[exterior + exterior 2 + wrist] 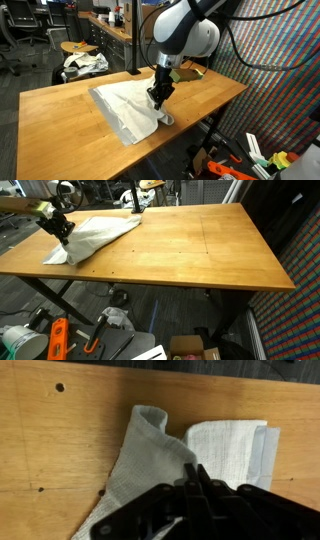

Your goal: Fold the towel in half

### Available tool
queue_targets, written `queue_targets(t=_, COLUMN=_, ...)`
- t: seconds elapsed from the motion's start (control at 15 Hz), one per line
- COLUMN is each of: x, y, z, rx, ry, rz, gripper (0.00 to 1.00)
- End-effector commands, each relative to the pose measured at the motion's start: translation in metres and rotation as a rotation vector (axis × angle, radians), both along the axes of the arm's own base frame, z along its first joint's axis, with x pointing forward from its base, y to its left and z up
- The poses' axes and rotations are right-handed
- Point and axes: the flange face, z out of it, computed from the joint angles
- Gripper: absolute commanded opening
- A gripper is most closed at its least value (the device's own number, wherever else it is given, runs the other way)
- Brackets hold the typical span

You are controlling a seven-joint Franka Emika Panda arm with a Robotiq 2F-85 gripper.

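The towel (125, 105) is a thin white cloth lying rumpled on the wooden table (60, 120) near its front edge. In an exterior view the towel (100, 235) lies at the far left of the table (200, 250). My gripper (157, 100) holds the towel's edge above the table, shut, with the cloth pinched between its fingertips. The wrist view has the gripper (195, 472) shut where the towel (230, 445) bunches up into a raised fold, with a flat folded part to the right. The same gripper (62, 227) sits over the towel's left end.
A white-and-dark cloth bundle (85, 63) rests on a stool behind the table. The table edge runs close beside the gripper. Orange tools (57, 340) lie on a small grey side table, with an open box next to it. A patterned wall (280, 50) stands to the side.
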Motion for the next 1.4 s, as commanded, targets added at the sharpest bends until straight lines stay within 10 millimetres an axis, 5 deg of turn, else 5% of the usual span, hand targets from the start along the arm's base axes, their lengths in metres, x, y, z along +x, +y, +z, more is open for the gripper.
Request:
queue_targets(t=0.0, x=0.015, y=-0.007, z=0.024, rx=0.062, ry=-0.053, rz=-0.066, gripper=0.01)
queue_targets(t=0.73, x=0.099, y=-0.104, z=0.058, rx=0.166, ry=0.01, rz=-0.289, gripper=0.01)
queue_targets(t=1.33, x=0.113, y=-0.172, z=0.075, rx=0.303, ry=0.102, rz=-0.364, gripper=0.01)
